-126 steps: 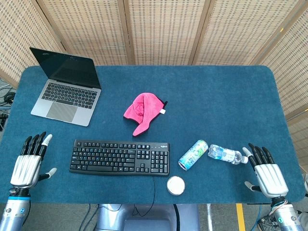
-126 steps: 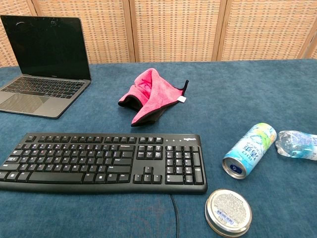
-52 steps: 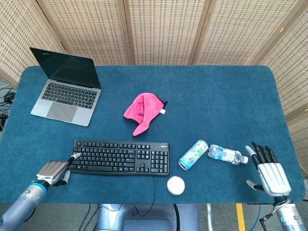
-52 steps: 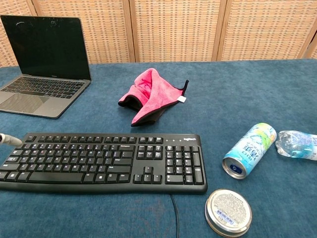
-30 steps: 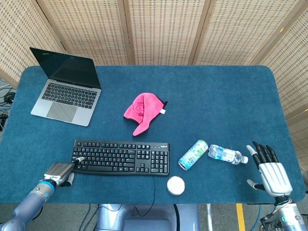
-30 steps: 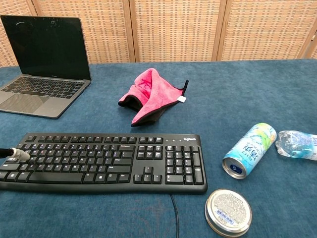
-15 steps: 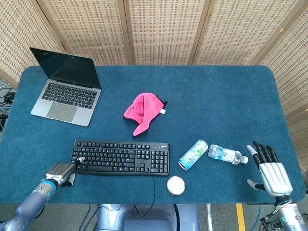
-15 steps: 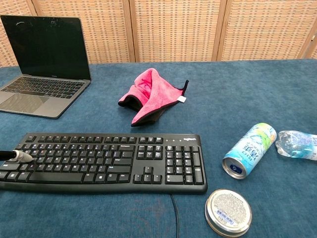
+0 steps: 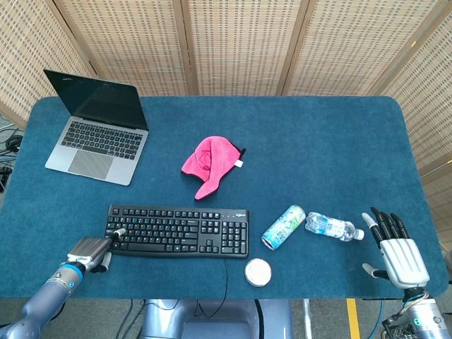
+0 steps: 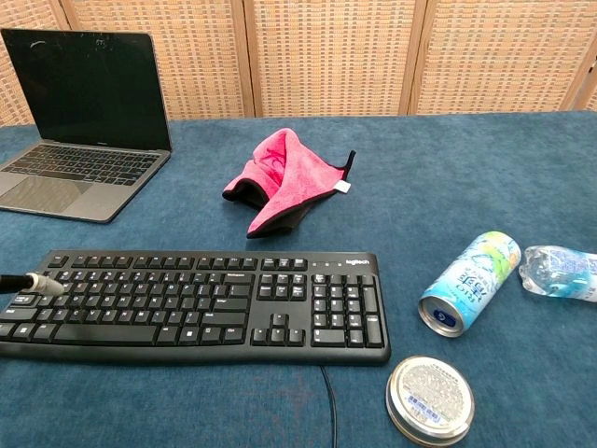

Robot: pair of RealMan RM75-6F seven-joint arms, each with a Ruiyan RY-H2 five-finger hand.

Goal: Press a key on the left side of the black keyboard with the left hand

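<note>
The black keyboard (image 9: pixel 176 230) is a flat, matte plastic slab of low square keys, lying near the front edge of the table, left of centre, a thin cable running off its front edge. The left hand (image 9: pixel 90 252) sits at its left end, most fingers curled in, one pale-tipped fingertip (image 10: pixel 44 285) stretched out over the leftmost keys; whether it touches a key I cannot tell. The right hand (image 9: pixel 399 255) hovers above the table at the far right, its dark fingers spread and holding nothing.

Right of the keyboard lie a round metal tin (image 10: pixel 430 399), a printed can (image 10: pixel 468 282) on its side and a crumpled clear bottle (image 10: pixel 560 272). Behind sits a rumpled pink cloth (image 9: pixel 207 164), and a grey laptop (image 9: pixel 99 123) stands open at the back left. The table (image 9: pixel 318 148) is covered in blue felt-like fabric; woven cane panels in wooden frames stand behind.
</note>
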